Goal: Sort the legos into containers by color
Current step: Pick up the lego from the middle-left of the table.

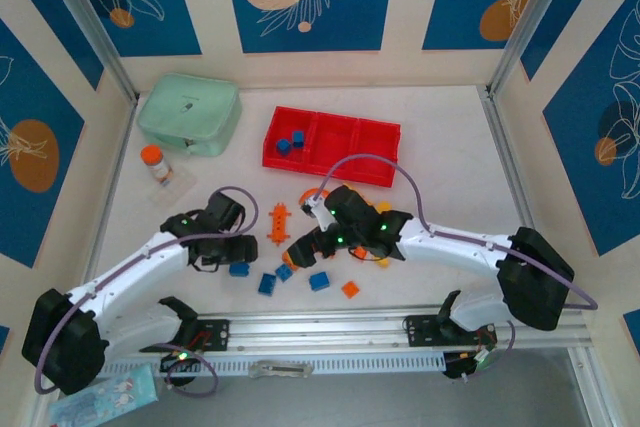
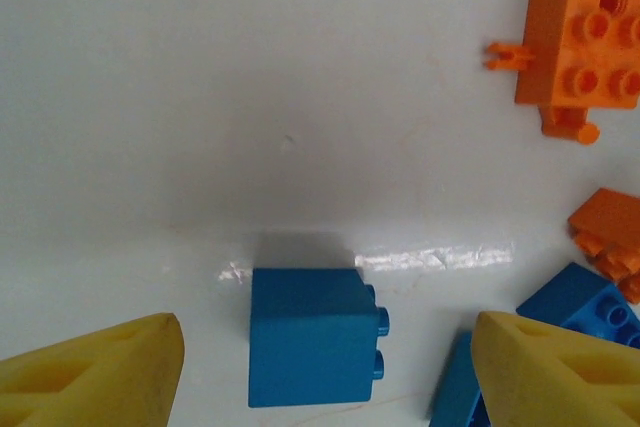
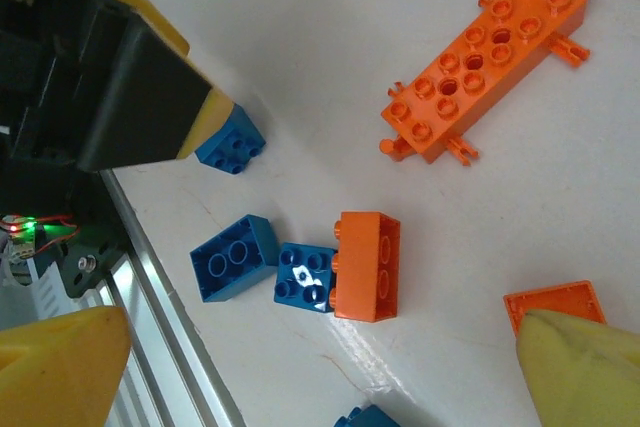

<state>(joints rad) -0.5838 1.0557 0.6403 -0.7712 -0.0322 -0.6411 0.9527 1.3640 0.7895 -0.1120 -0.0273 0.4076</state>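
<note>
Blue plastic brick (image 2: pixel 310 335) lies on its side on the white table (image 2: pixel 200 97), near and left of centre, framed by the spread yellow fingers (image 2: pixel 100 372) of the left gripper (image 2: pixel 325 382), which stands open with a gap on either side of the piece and holds nothing. Its studs point sideways toward the right-hand finger. The right gripper (image 3: pixel 325 347) hangs wide open and empty over a small cluster of legos (image 3: pixel 303 277), among them an orange block (image 3: pixel 367 265) touching one of two blue ones, with a long orange plate (image 3: pixel 482 65) farther off. At the far side, well apart from the loose pieces, the red tray (image 1: pixel 345 163) already carries two blue pieces (image 1: pixel 290 142) in its left compartment, the likely home for this brick. A mint-green box (image 1: pixel 190 112) and an orange-capped bottle (image 1: pixel 155 162) stand at far left. The brick looks light, rigid and smooth, so it should neither crush nor sag, though a glancing pinch could squirt it away; the safest hold appears to be square across two opposite faces, low and centred
</note>
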